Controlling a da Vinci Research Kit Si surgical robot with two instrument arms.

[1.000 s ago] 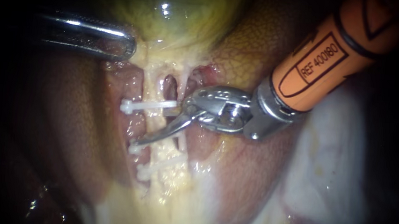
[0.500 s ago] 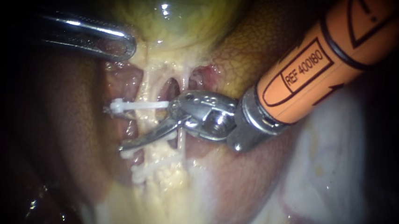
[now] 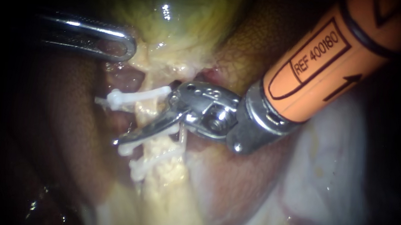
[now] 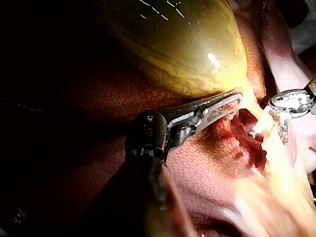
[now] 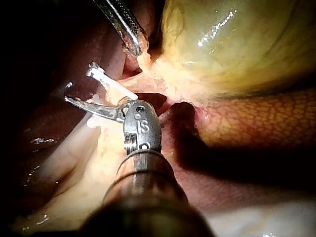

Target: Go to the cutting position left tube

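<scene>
Left tube (image 3: 144,114): pale yellow strand, clipped, in one piece.
Endoscope view: it runs down from the gallbladder (image 3: 178,21) neck, near upright, widening and yellower low down. Upper clip (image 3: 138,96), white, crosses it high. Two lower clips (image 3: 142,165), white, close together, cross it further down. A bare stretch lies between upper and lower clips.

1. Yellow-green, glossy, bulging gallbladder (image 3: 178,21): well beyond the right instrument (image 3: 128,136) tip.
2. Reddish-brown, mottled liver (image 3: 247,45): flanks the tip on both sides.
3. White plastic clips (image 3: 138,96): one on the tip's gallbladder side, two on the far side.
4. Pale, glistening whitish tissue (image 3: 328,173): beside the shaft, away from the tip.
</scene>
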